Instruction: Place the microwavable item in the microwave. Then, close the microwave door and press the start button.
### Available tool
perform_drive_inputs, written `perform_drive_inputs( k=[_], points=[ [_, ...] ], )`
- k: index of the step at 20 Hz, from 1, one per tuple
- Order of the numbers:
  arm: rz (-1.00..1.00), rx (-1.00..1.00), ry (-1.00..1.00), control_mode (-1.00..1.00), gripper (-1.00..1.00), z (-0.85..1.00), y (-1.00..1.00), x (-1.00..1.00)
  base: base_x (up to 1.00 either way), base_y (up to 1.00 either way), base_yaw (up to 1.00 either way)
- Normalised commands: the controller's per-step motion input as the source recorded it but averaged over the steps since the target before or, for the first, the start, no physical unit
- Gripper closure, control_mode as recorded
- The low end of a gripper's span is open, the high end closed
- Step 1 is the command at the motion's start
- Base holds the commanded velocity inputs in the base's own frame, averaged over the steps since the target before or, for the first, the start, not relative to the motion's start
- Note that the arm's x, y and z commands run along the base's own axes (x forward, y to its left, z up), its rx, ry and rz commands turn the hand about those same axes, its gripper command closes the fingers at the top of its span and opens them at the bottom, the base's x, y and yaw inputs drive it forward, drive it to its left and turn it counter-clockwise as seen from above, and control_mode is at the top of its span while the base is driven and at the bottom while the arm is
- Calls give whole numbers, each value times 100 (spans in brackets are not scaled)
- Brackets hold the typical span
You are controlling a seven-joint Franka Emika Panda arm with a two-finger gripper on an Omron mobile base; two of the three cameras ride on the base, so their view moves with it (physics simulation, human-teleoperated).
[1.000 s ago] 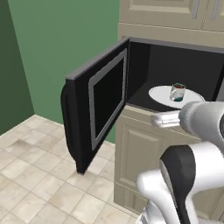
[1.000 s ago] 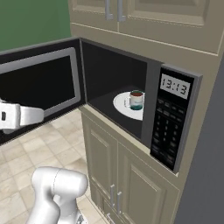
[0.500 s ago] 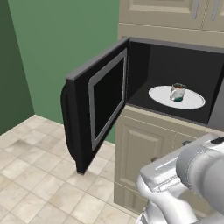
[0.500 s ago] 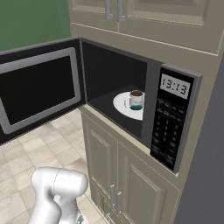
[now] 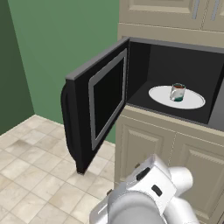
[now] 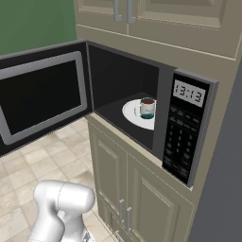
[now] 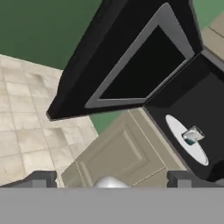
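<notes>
The microwavable item, a pale mug (image 5: 177,92) (image 6: 147,108) (image 7: 192,135) with a teal lower band, stands upright on the round white turntable plate (image 5: 157,94) (image 6: 130,112) inside the microwave (image 5: 175,61) (image 6: 185,127). The microwave door (image 5: 103,105) (image 6: 40,99) (image 7: 131,65) is swung wide open to the left. In the hand view my gripper (image 7: 111,179) is open, its two dark fingertips (image 7: 41,178) far apart with nothing between them. It sits low, well back from the oven, looking across at the door and slightly down into the cavity.
Beige cabinet doors (image 5: 144,144) (image 6: 142,198) lie below the microwave and more cabinets (image 6: 156,14) above it. The control panel with its clock (image 6: 189,94) is on the oven's right side. Tiled floor (image 5: 30,175) and a green wall (image 5: 65,39) lie to the left.
My arm has drawn back from in front of the microwave opening and dropped low. The mug stays on the plate and the door stays open.
</notes>
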Motion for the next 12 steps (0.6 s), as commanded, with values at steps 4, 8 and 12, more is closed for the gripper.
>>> perform_drive_inputs(
  k=[4,8,12],
  points=[
    [0,-37,11,-100,-100,-46,99,48,0,0,0],
    [0,-36,16,-100,-100,-69,79,84,0,0,0],
    [0,-29,23,-100,-100,-72,63,100,0,0,0]
  ],
)
